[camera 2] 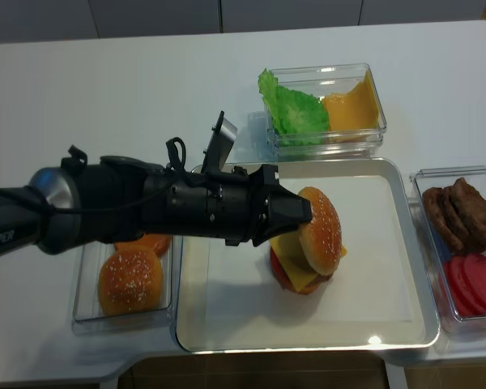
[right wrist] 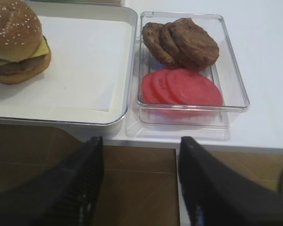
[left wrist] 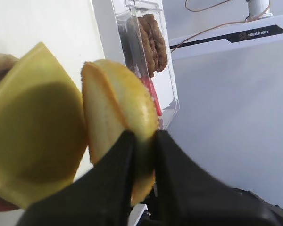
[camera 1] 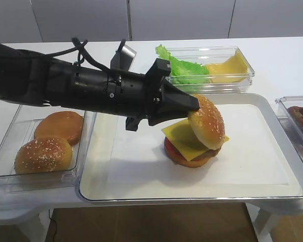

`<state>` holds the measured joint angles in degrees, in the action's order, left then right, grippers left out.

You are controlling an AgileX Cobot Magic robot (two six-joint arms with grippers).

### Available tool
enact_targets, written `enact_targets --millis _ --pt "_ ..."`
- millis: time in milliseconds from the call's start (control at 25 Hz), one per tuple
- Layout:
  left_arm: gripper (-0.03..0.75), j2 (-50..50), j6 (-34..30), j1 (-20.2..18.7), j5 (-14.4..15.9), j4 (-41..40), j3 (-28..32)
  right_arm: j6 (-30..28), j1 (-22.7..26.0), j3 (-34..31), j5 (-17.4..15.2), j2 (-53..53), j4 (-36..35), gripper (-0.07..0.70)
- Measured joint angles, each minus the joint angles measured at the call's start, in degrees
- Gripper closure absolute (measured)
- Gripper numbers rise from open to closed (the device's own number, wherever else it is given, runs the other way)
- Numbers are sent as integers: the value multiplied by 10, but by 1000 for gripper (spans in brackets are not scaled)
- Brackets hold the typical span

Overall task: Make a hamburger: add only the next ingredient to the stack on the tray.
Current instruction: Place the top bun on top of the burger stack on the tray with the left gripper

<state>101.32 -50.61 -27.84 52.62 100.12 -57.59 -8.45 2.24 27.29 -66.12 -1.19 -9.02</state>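
The sesame-seeded bun top (camera 1: 207,121) stands tilted on edge, leaning against the stack (camera 1: 184,141) of bun base, tomato, patty and yellow cheese on the cream tray (camera 1: 272,151). My left gripper (camera 1: 194,106) reaches in from the left and is shut on the bun's upper rim. In the left wrist view both fingers pinch the bun top (left wrist: 118,108) beside the cheese slice (left wrist: 35,122). My right gripper (right wrist: 140,143) hangs open and holds nothing, off the table's front edge, near the tray's right corner (right wrist: 118,113).
A clear bin on the left holds a seeded bun (camera 1: 43,154) and a smooth bun (camera 1: 60,126). Lettuce (camera 1: 184,68) and cheese slices (camera 1: 227,68) fill the bin behind the tray. The right bin holds patties (right wrist: 186,40) and tomato slices (right wrist: 184,87).
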Motion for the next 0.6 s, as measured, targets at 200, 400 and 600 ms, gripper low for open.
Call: enact_targets --millis 200,400,600 --pt "617 0 -3 0 -8 0 0 0 0 0 0 0 0 244" --pt "617 0 -12 0 -10 0 0 -1 0 0 0 0 0 244" --pt "613 0 -14 0 -10 0 0 -1 0 0 0 0 0 244"
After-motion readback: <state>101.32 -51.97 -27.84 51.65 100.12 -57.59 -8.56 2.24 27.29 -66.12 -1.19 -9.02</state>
